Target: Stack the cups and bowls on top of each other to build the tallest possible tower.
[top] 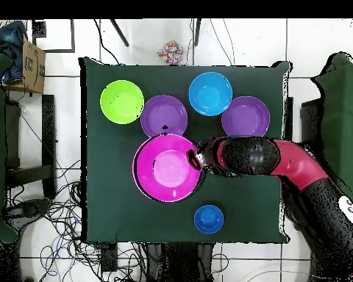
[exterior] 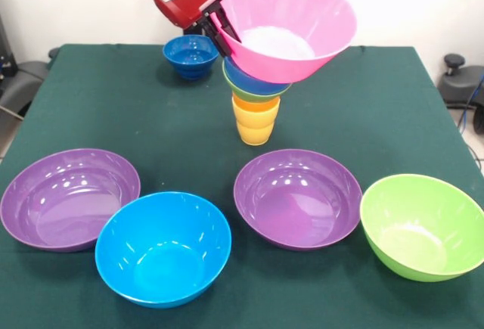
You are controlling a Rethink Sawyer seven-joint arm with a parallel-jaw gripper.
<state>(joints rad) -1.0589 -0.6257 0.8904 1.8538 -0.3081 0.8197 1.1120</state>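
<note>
So we've got the gripper (exterior: 219,26) clamped on the rim of the pink bowl (exterior: 291,23), one finger inside the wall and one outside. It hangs tilted over the tower (exterior: 255,102), which stands around the middle of the green tablecloth (exterior: 113,102), a bit toward the robot's edge. From the bottom the tower reads yellow cup (exterior: 255,126), orange cup (exterior: 255,103), small green bowl (exterior: 246,87), then a blue bowl (exterior: 253,79) on top.

Our guess is this bowl is light, stiff and slick: thin glossy plastic, smooth wide cone shape, so the rim is the only sensible place to pinch it. Held off-centre like that it will want to swing or slip. The ribbed cups make a narrow base, so a big bowl landing crooked could tip everything.

Still loose: a small dark blue bowl (exterior: 190,55) near the robot's edge, and along the edge across from the robot two purple bowls (exterior: 69,197) (exterior: 297,197), a big blue one (exterior: 162,247) and a lime green one (exterior: 422,225).
</note>
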